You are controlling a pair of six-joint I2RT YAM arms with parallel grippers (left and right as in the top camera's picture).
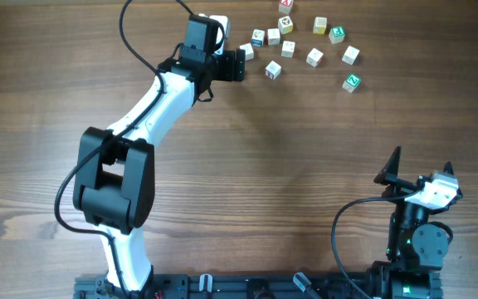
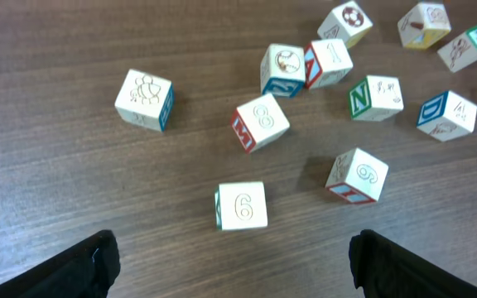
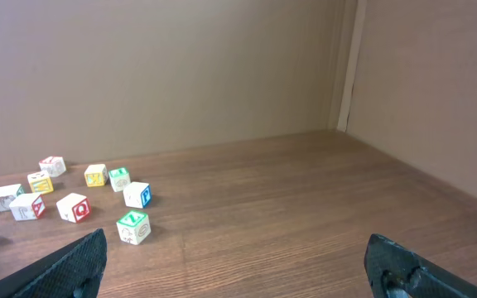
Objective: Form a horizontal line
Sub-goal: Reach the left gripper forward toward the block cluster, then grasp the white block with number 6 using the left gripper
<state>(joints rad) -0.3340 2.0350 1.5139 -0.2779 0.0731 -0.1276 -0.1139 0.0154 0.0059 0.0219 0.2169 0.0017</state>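
Finds letter cubes (image 1: 314, 56) scattered loose at upper right of overhead frame, not in a row, only two touching. Holds left gripper (image 1: 241, 66) spread wide, empty, just left of them. Rests right gripper (image 1: 420, 164) at lower right, equally agape, empty.

6 cube (image 2: 243, 204), 8 cube (image 2: 262, 122), green-N cube (image 2: 375, 97) — left wrist view

Robotics lab: wood-grain bench (image 1: 289, 166), plain tan partition walls (image 3: 180, 74) rising behind it, two robot arms (image 1: 152, 108) mounted at its front edge.
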